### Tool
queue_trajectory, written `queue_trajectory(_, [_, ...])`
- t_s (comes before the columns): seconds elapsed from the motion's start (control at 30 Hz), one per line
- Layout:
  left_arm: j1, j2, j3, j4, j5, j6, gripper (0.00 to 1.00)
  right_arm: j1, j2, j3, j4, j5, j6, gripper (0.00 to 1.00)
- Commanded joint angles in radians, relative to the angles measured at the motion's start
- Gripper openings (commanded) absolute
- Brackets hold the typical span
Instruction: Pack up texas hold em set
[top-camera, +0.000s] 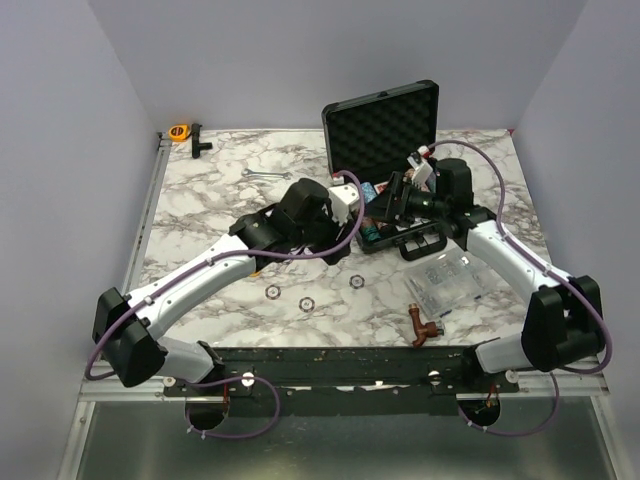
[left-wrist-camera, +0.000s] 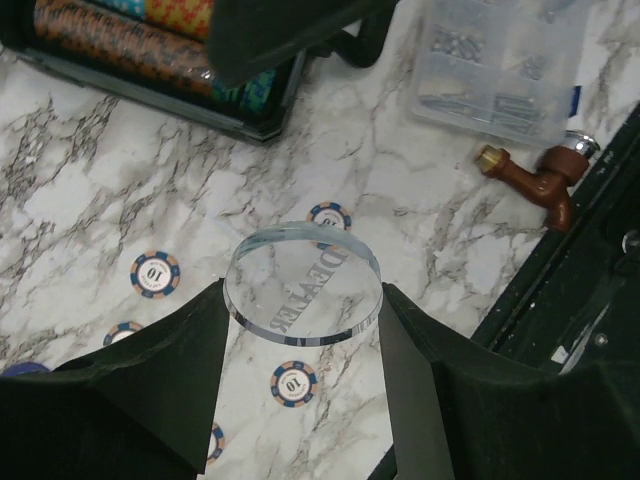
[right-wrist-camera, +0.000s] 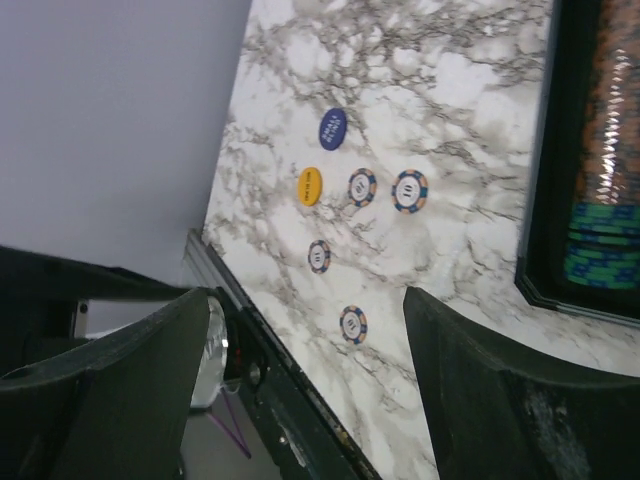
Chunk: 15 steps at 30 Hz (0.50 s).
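Marble tabletop (top-camera: 210, 215) — scattered poker chips (right-wrist-camera: 410, 190) — pale grey walls (top-camera: 300, 60).

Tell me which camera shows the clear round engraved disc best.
Left wrist: the clear round engraved disc fills mid-frame, pinched in the left claw, engraving visible. Top external hides it beneath the left arm; right wrist doesn't show it.

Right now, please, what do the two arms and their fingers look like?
The left arm and the right arm both have white tubular links between bulky black joint housings. A purple cable runs loosely along each arm and loops near the bases. The left fingers and right fingers are broad, flat, matt black blades without visible markings.
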Motion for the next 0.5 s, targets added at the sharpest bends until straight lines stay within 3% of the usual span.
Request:
queue_trajectory(0.0, [-0.046,-0.041,0.003,0.02,-0.028,0.088,0.12,0.002,0.062,0.08,-0.014,-0.222,-0.004,0.8])
queue_trajectory(0.3, [-0.049,-0.005,0.03,-0.005,-0.026,0.081,0.1,0.103,0.103,0.101,-0.01,-0.277,-0.037,0.79])
queue_trajectory(0.47, [-0.05,0.013,0.04,-0.015,-0.043,0.074,0.09,0.148,0.126,0.106,-0.038,-0.241,-0.057,0.68])
